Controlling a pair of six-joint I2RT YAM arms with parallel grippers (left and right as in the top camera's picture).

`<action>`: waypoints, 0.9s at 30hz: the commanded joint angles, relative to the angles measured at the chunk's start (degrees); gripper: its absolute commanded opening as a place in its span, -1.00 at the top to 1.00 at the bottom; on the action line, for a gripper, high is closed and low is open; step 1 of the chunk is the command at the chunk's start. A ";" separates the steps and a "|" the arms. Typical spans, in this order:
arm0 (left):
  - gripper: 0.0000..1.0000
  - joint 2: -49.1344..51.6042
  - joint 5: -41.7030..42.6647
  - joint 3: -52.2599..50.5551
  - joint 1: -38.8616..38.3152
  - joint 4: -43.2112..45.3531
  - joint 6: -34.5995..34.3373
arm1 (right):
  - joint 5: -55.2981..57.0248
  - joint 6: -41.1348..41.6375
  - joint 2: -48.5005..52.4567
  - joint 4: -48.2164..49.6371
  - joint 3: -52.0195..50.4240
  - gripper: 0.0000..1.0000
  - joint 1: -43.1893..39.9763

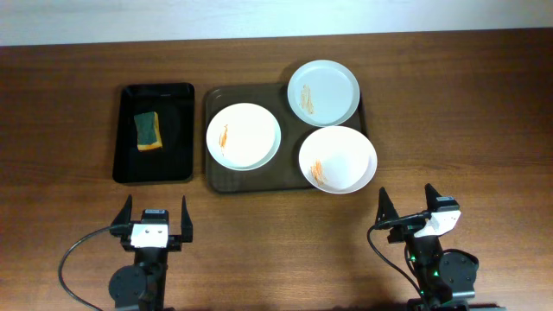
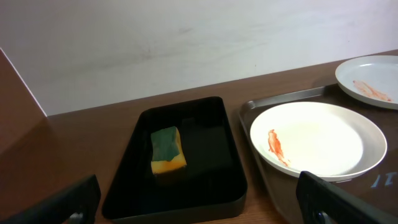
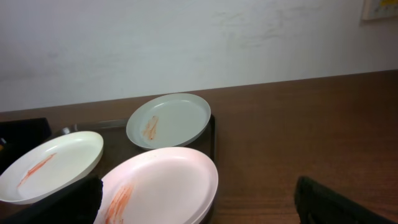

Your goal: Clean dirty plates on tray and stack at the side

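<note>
Three white plates with orange smears lie on the dark brown tray [image 1: 223, 181]: a left plate [image 1: 244, 136], a back right plate [image 1: 323, 92] and a front right plate [image 1: 338, 159]. My left gripper [image 1: 155, 218] is open and empty, near the table's front edge, in front of the black tray. My right gripper [image 1: 406, 207] is open and empty, in front of and to the right of the front right plate. In the left wrist view the left plate [image 2: 317, 140] shows at the right. In the right wrist view the front right plate [image 3: 163, 186] lies just ahead of my fingers.
A smaller black tray [image 1: 155, 169] at the left holds a green and yellow sponge [image 1: 149, 130]; the sponge also shows in the left wrist view [image 2: 166, 149]. A pale wall runs behind the brown wooden table [image 1: 467, 104].
</note>
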 commanded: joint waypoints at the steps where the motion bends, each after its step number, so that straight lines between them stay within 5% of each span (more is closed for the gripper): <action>1: -0.98 -0.52 -0.63 -0.46 0.11 0.11 1.11 | 0.09 0.02 -0.37 -0.26 -0.28 -0.96 0.37; 27: -0.98 -0.52 -0.63 -0.46 0.11 0.13 1.14 | 0.72 0.04 -0.37 -0.28 -0.28 -0.97 0.37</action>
